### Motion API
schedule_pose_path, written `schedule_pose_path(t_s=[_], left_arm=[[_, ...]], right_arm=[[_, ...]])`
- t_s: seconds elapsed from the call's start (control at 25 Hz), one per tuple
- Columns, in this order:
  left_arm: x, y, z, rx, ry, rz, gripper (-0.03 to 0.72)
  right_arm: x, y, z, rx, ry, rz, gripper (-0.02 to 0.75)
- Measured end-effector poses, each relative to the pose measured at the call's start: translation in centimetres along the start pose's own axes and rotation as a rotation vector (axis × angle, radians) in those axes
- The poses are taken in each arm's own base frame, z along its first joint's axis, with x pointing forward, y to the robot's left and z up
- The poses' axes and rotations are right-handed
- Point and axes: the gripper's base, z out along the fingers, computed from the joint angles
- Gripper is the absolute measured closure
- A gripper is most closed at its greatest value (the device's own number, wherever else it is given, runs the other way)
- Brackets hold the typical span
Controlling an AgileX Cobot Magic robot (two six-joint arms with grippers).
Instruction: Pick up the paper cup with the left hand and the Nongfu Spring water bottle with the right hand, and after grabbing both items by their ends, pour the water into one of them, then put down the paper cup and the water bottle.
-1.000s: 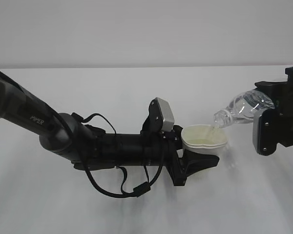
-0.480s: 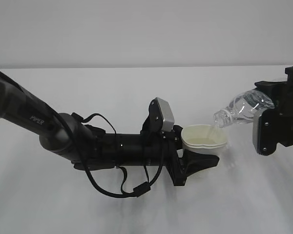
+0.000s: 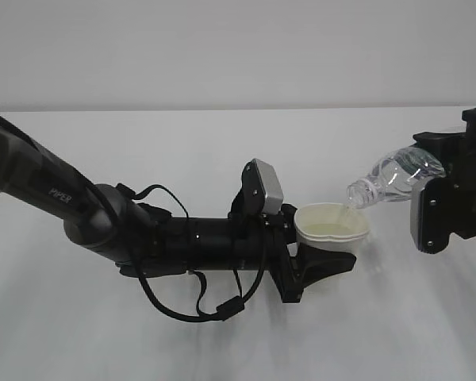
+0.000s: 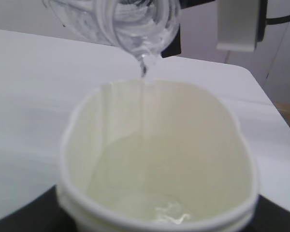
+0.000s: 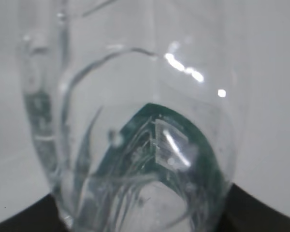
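Left wrist view shows water (image 4: 144, 77) falling in a thin stream into the paper cup (image 4: 159, 159), pooling at its bottom. Right wrist view: only the bottle's wall, green label behind. From the side, left gripper (image 3: 321, 254) pinches the cup, squashed oval, above the white table (image 3: 222, 143). Right hand (image 3: 448, 190) clamps the Nongfu Spring water bottle (image 3: 393, 178), tilted mouth-down over the rim. Plain pale wall (image 3: 222, 48) behind.
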Motion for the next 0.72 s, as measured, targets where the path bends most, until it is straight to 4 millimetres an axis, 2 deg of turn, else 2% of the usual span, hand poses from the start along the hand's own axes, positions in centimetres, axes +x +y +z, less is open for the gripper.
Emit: schedule_pose_path(t_s=[0.72], left_arm=[[0.0, 0.0, 0.0, 0.0, 0.0, 0.0, 0.258]], right_arm=[[0.07, -0.22, 0.17, 0.004, -0.001, -0.007, 0.363]])
